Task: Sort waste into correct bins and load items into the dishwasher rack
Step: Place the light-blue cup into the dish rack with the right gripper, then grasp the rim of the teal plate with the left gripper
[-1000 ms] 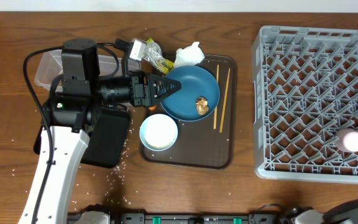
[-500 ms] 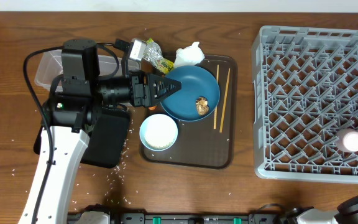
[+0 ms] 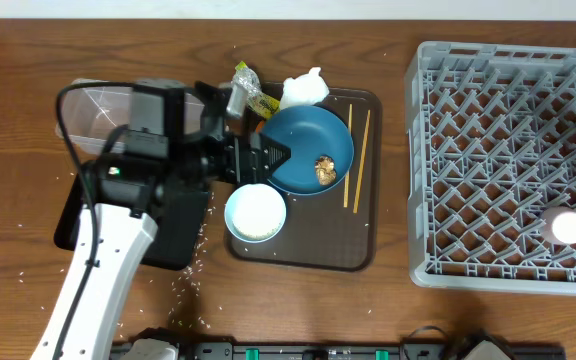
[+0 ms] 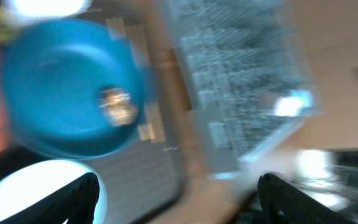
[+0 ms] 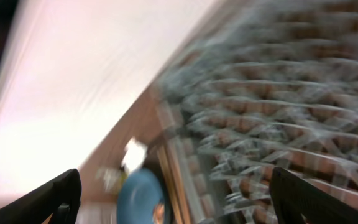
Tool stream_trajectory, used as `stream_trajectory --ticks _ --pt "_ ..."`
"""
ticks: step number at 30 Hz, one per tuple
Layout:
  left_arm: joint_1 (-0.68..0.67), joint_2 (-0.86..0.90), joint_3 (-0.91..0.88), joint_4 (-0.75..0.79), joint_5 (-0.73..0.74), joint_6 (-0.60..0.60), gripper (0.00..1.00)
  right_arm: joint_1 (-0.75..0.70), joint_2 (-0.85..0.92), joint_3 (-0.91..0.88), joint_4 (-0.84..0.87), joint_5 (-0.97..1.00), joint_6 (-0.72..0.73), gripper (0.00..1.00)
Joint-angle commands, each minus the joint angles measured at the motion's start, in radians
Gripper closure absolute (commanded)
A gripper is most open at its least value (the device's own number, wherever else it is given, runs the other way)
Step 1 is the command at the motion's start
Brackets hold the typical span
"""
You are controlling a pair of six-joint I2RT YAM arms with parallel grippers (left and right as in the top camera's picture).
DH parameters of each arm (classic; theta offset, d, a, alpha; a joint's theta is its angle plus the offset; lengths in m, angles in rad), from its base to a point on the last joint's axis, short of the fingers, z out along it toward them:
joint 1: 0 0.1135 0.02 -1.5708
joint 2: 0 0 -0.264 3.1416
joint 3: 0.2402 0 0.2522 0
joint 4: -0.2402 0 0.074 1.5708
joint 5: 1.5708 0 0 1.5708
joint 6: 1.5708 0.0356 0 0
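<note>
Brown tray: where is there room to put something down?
The brown tray is bare at its lower right, between the white bowl, blue plate and chopsticks. Upper left is crowded: plate, left gripper, wrapper, tissue.

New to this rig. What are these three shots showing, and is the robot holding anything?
Two robot arms with two-finger grippers at a table. The sharp picture looks down from above; the two blurred ones come from wrist cameras, dark fingers in the bottom corners. A brown serving tray carries a blue plate with a food lump, a white bowl and chopsticks. The grey rack at right holds a pink cup. Left gripper is open over the plate's edge; right gripper open too. Nothing is held.
</note>
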Motion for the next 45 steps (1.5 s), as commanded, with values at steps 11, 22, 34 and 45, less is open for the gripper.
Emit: stream_trajectory --ticks 11,22,34,45 --pt "-0.118 0.144 0.005 -0.226 -0.654 -0.021 0.18 0.49 -0.036 0.001 -0.155 0.42 -0.068 0.08" --pt "-0.118 0.225 -0.002 -0.074 -0.582 -0.019 0.19 0.491 0.003 0.001 -0.166 0.412 -0.08 0.01" --pt "-0.148 0.373 -0.004 0.136 -0.576 -0.008 0.23 0.491 0.023 0.001 -0.182 0.381 -0.08 0.01" --pt "-0.148 0.565 -0.004 0.211 -0.616 -0.009 0.37 0.491 0.023 0.001 -0.195 0.377 -0.053 0.01"
